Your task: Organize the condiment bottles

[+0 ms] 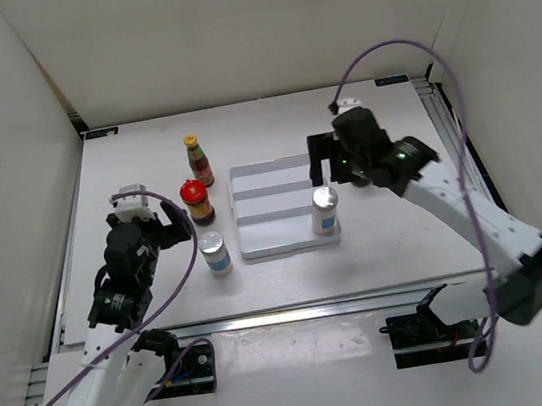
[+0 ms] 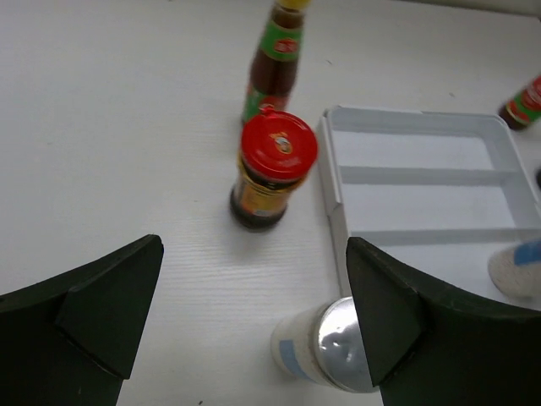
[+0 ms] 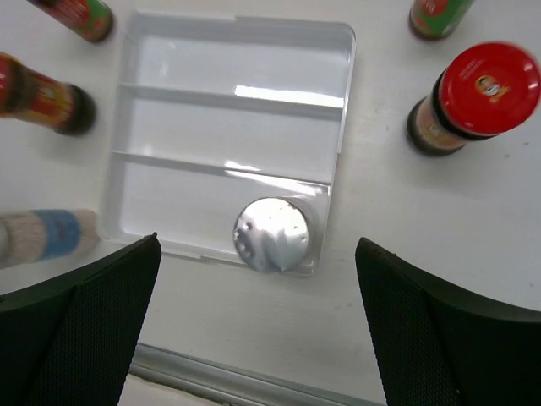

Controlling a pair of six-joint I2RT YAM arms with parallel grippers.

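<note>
Only one view — right wrist — shows a second red-lidded jar.

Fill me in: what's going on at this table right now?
Two arms are organizing condiment bottles into a white tray. One white shaker stands in its nearest compartment. The right gripper hovers open over the tray, holding nothing. The left gripper, open too, faces the red-lidded jar, slim sauce bottle and second shaker left of the tray. A second jar and second sauce bottle stand on its right.
</note>
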